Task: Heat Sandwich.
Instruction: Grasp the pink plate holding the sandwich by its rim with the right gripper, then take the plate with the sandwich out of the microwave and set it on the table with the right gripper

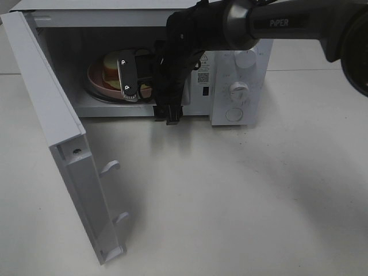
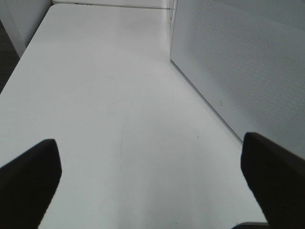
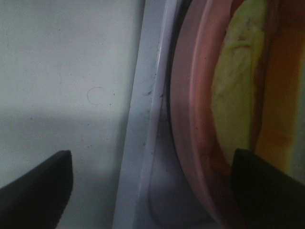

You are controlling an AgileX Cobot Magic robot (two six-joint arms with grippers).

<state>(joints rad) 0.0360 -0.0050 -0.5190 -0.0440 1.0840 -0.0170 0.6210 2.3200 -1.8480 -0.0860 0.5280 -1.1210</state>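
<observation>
While poised in the mouth of the microwave (image 1: 241,69), holds the right gripper (image 3: 150,160) spread wide and empty, leaving the sandwich (image 1: 110,66) on its pink plate (image 1: 94,80) inside the microwave for heating.

microwave (image 1: 239,69): smooth white casing | table (image 1: 241,195): matt, smooth | plate (image 3: 188,109): smooth pink, plastic-looking | sandwich (image 3: 233,95): matt

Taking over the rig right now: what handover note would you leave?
Left end effector: open, empty, over the table beside the microwave.
Right end effector: open, inside the microwave at the rim of the plate, gripping nothing.
Sandwich: on the plate, inside.
Done: sandwich loaded.
Left: pull right arm out, shut the open door, likely start heating.
</observation>
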